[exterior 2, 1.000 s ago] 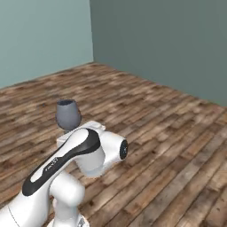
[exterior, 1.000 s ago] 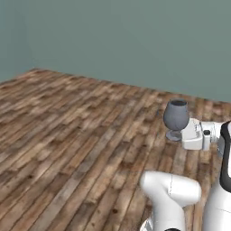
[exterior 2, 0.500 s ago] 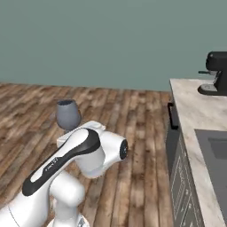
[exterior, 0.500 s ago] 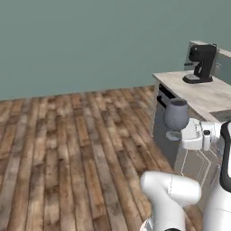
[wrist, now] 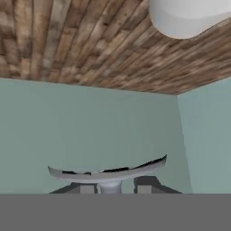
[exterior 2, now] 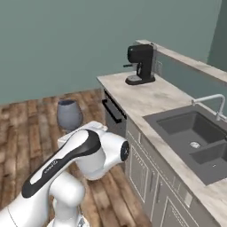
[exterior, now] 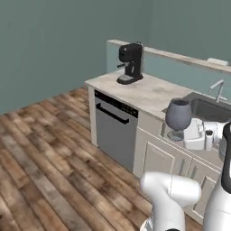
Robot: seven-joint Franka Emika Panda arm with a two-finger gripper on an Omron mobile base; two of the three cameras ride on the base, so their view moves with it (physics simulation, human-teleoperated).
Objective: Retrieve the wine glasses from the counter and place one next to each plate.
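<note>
a wine glass (exterior: 178, 118) is seen held upright in the claw (exterior: 177, 135), at about 3 o'clock in the left base view and about 9 o'clock in the right base view (exterior 2: 69, 116). its bowl is rounded, smoky grey-blue and translucent, narrowing slightly toward the rim, with a short stem and a round foot. the stem is clenched between the claw's fingertips; in the hand view the round foot (wrist: 108, 171) is shown as a thin pale disc lying across the two dark fingertips (wrist: 145, 184), with the stem between them. the glass is carried in the air in front of the counter (exterior: 149, 92), above the wooden floor (exterior: 40, 149), and touches no surface.

the counter is a beige marbled stone top over cream panelled cabinet doors. a dishwasher front (exterior: 113, 131) in flat grey with a dark bar handle is set under the counter's left end in the left base view. a black coffee machine (exterior: 130, 63), boxy and glossy, stands on the counter at about 12 o'clock. a dark grey sink (exterior 2: 195, 139) with two square basins is sunk into the stone, and a slim metal tap (exterior 2: 213, 103) arches over it. the floor is made of mottled brown planks. the walls are plain matte teal.
</note>
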